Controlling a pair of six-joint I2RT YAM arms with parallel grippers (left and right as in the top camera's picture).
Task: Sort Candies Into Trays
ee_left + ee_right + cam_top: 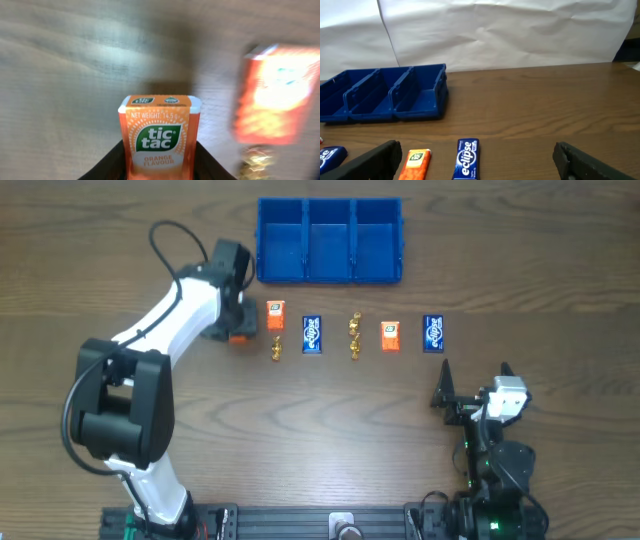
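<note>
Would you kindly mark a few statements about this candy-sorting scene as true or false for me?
1. All three compartments of the blue tray are empty. True.
2. The right arm's jaws hold a blue pack. False: they stand open with nothing between them, on the arm-base side of the candy row.
3. An orange box sits between the left arm's jaws. True.
4. Two blue packs lie on the table. True.
5. The gold candies are already in the tray. False: they lie on the table, in the row with the other candies.
</note>
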